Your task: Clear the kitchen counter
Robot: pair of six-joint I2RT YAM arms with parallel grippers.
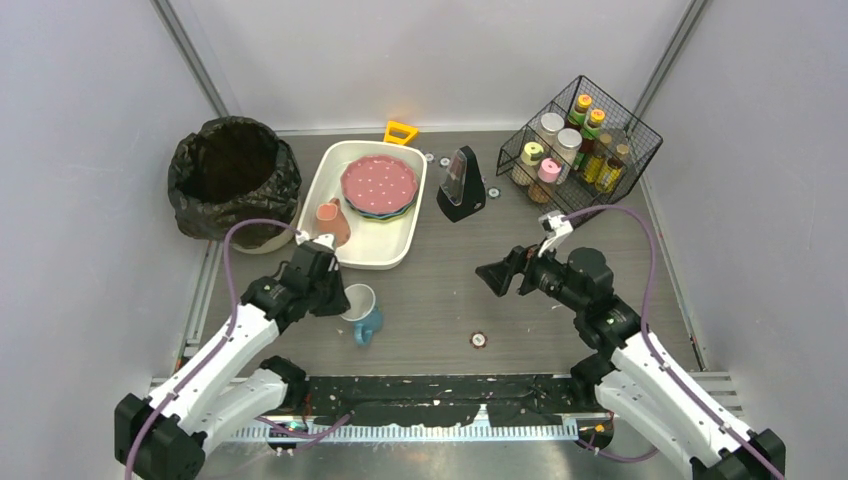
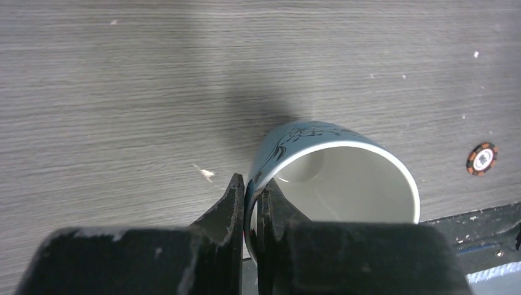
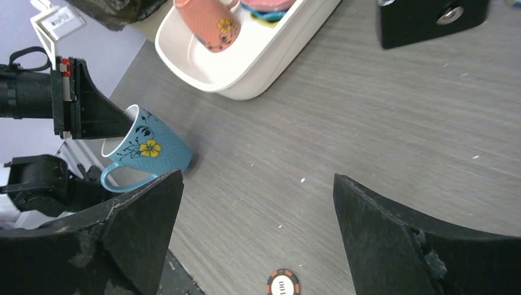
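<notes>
Closest to the left wrist camera is my left gripper (image 2: 252,203), its two fingers pressed shut on the rim of a blue mug (image 2: 344,178), one finger outside the wall and one inside the white interior. That mug is tilted, mouth toward the gripper, with black scrollwork and a yellow flower on its side and its handle pointing to the near edge. Whether its base touches the wood or hangs just clear, I cannot tell.

It sits over the kitchen counter (image 1: 520,300), the dark wood-grain top that fills the space in front of both my arms, at its near-left part just in front of the white tub (image 1: 405,235). Inside the tub lie a salmon mug (image 1: 333,220) and a dotted pink plate (image 1: 379,181) on top of other plates.

My right gripper (image 3: 256,179) hangs over the middle of the counter with its fingers spread wide and nothing between them. A small round chip (image 1: 479,340) lies on the wood near the front. Farther back stand a black wedge-shaped object (image 1: 460,185), a wire basket (image 1: 585,145) of jars at the right and a black bin bag (image 1: 230,175) at the left.
</notes>
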